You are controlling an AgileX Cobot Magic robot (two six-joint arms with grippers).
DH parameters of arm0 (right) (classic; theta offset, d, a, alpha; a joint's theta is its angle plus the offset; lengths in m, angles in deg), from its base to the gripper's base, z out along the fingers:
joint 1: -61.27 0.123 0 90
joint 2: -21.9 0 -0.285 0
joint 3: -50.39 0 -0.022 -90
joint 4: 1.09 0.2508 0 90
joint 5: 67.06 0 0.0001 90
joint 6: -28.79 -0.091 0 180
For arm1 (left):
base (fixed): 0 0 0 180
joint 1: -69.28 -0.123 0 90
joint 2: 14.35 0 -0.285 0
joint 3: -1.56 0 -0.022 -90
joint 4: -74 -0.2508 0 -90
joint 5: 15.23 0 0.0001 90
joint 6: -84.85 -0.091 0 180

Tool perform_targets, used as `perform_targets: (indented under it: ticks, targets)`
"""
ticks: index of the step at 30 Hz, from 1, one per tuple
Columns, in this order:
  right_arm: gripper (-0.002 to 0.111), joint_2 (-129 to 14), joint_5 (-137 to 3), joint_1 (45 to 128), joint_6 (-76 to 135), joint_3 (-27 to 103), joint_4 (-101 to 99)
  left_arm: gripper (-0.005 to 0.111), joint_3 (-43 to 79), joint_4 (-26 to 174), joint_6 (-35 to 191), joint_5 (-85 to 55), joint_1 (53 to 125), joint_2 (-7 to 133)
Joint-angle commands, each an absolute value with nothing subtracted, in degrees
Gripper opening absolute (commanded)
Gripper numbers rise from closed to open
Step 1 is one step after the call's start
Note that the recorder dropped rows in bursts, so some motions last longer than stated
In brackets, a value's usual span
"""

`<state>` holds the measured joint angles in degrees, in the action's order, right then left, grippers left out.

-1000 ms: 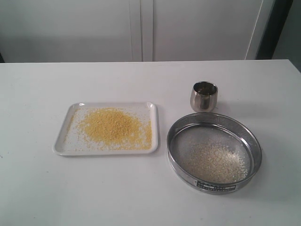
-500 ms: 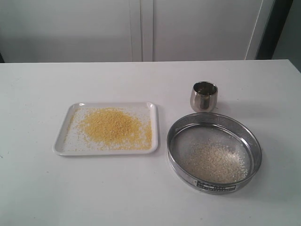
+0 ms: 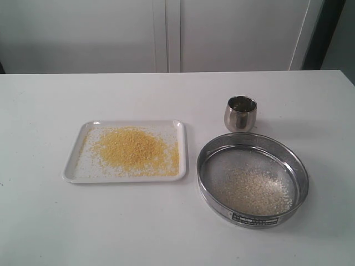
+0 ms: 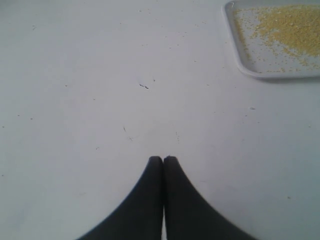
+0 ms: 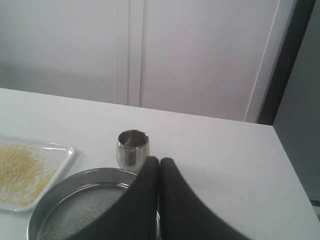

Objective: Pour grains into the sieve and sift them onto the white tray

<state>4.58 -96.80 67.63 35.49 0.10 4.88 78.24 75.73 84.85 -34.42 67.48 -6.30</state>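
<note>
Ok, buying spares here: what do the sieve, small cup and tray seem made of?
The wide round sieve looks like brushed steel with fine wire mesh: dull grey sheen. The small rounded cup seems polished steel, mirroring its surroundings. The flat white rectangular tray is probably plastic: smooth, slightly glossy, with highlights along its rim.

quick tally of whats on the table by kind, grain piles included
white tray: 1
sieve: 1
steel cup: 1
grain piles: 2 (yellow grains on the tray, pale grains in the sieve)
total: 5
</note>
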Motion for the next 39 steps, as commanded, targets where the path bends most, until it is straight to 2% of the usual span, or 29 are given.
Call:
perform_targets:
  ticks: [1,14,39]
  targets:
    - [0.000,7.79,-96.36,67.50,35.42,-2.83,4.45,0.000,78.77,76.07,84.85,-34.89,67.74,-6.56]
    - [0.000,14.11,-96.59,67.50,35.42,-10.27,4.45,0.000,78.77,76.07,84.85,-34.89,67.74,-6.56]
    - [0.000,14.12,-90.68,67.50,34.09,-22.66,4.68,0.000,78.77,76.07,84.85,-34.89,67.74,-6.56]
